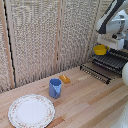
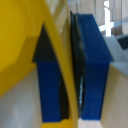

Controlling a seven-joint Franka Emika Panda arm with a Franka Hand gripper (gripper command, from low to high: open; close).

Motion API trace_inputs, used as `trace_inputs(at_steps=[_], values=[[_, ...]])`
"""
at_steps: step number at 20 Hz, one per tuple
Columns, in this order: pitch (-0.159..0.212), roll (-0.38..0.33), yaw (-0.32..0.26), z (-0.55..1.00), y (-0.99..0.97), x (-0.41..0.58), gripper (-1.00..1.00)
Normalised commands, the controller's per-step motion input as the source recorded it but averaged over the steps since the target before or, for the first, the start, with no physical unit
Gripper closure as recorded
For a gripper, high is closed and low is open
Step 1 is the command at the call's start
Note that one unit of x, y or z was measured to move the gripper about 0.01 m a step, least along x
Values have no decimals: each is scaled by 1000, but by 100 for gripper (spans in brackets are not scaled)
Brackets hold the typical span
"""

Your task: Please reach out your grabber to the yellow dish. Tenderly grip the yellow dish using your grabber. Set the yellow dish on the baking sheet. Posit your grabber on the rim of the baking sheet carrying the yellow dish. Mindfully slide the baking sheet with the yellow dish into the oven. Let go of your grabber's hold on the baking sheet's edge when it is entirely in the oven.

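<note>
The yellow dish (image 1: 100, 50) is held at the far left corner of the baking sheet (image 1: 107, 63), a dark wire-barred tray at the exterior view's right. I cannot tell whether the dish touches the bars. My grabber (image 1: 104, 46) comes down from the white arm onto the dish's rim. In the wrist view the grabber (image 2: 70, 90) is shut on the thin rim of the yellow dish (image 2: 20, 40), with one blue finger (image 2: 50, 85) inside the rim and the other outside. The oven (image 1: 123, 52) shows only as a dark shape behind the arm at the right edge.
A blue cup (image 1: 55, 88) stands mid-table with a small orange block (image 1: 64, 78) just behind it. A large patterned white plate (image 1: 31, 110) lies at the front left. A woven screen (image 1: 40, 35) closes off the back. The wooden table (image 1: 90, 100) runs to the front right.
</note>
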Motion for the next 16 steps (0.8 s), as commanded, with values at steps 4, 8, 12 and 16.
trace_inputs(at_steps=[4, 8, 12, 16], values=[[54, 8, -1, -78, -376, 266, 100], [44, 4, 12, -83, -336, 321, 100], [38, 0, 0, -4, -429, 246, 100], [55, 0, -39, 67, -611, 119, 100]])
